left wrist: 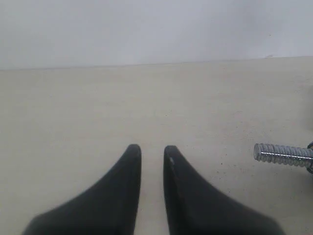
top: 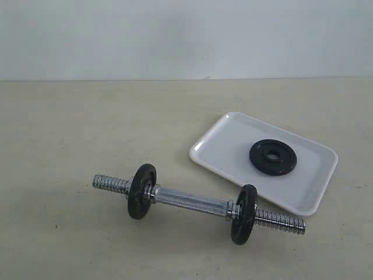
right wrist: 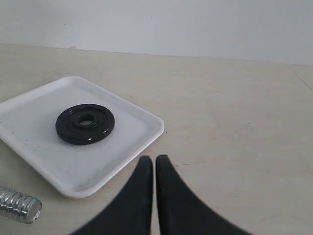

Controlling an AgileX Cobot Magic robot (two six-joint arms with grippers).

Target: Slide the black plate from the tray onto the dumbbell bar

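No text, label, brand or number can be read anywhere. The black plate (top: 273,157) shows no legible marking.

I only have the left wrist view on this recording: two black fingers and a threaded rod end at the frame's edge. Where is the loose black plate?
Observer: The black plate lies flat inside the white tray, with nothing touching it.
Operator: Where does that tray sit relative to the bar?
Observer: In the exterior view it lies just beyond the right-hand threaded end of the dumbbell bar.
Operator: And the right gripper?
Observer: The right gripper is shut and empty. In its wrist view its tips show near the tray's corner.
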